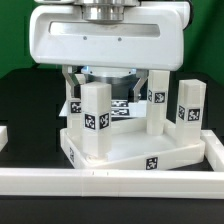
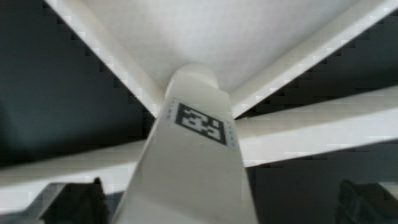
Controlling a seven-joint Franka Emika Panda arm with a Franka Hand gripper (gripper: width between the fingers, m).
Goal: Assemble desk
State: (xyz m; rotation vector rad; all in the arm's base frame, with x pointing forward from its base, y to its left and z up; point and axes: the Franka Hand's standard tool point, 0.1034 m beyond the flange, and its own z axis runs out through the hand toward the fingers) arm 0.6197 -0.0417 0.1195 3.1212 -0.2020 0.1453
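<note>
Four legs [image 1: 95, 112] upright on tabletop [image 1: 120, 150], inside border rails [image 1: 120, 182].

This is a robot laboratory: a black table [image 1: 25, 110] with white border rails [image 1: 120, 181], square printed tags on the white legs [image 1: 95, 118], and a green backdrop behind.

A black table surface [image 1: 25, 110] fills the scene, matte and evenly lit, with soft shadows only. At the rear, toward twelve o'clock, a green backdrop closes the view; no walls, windows or floor can be made out. A long white border rail [image 1: 120, 182] runs along the front at six o'clock, with short rail pieces at nine o'clock [image 1: 4, 137] and three o'clock [image 1: 214, 150].
</note>
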